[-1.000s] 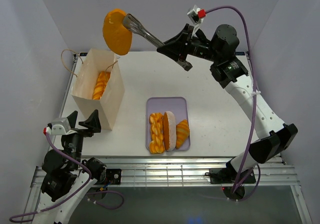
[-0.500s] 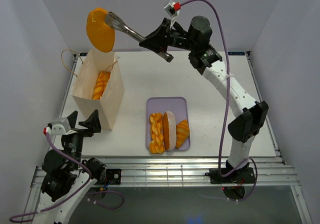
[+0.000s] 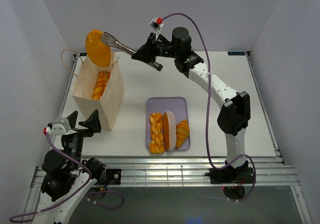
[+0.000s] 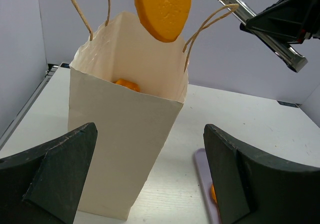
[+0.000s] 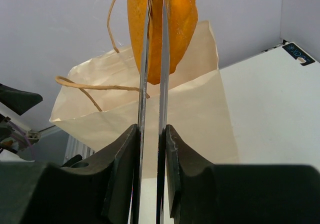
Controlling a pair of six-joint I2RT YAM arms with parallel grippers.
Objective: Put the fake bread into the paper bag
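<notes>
Bread drop, mid-carry. The right gripper (image 3: 150,54) is clamped on the metal tongs (image 3: 122,43), and the tong tips pinch an oval loaf (image 3: 97,47) by its upper edge. The loaf hangs above the mouth of the paper bag (image 3: 112,101), toward the far rim rather than over the middle. One braided loaf (image 3: 102,84) lies inside. Three pastries (image 3: 170,130) wait on the lilac tray (image 3: 167,102), well apart from the bag.

Left gripper (image 3: 82,120): jaws apart, near the bag's front face, holding nothing.

Risks, as I judge them:
- Off-centre release. The left wrist view puts the loaf's lower tip about over the far wall. Let go there, it may strike the rim and fall behind the bag.
- Snag. A cord handle (image 4: 207,24) loops up just beside the tongs. A descent could catch it and drag or tip the bag.
- Tipping. The bag stands unsupported, so a knock from loaf or tongs could fold or topple it.
- Early slip. The loaf is glossy and the pinch is thin, so it may slide out before it is inside.
</notes>
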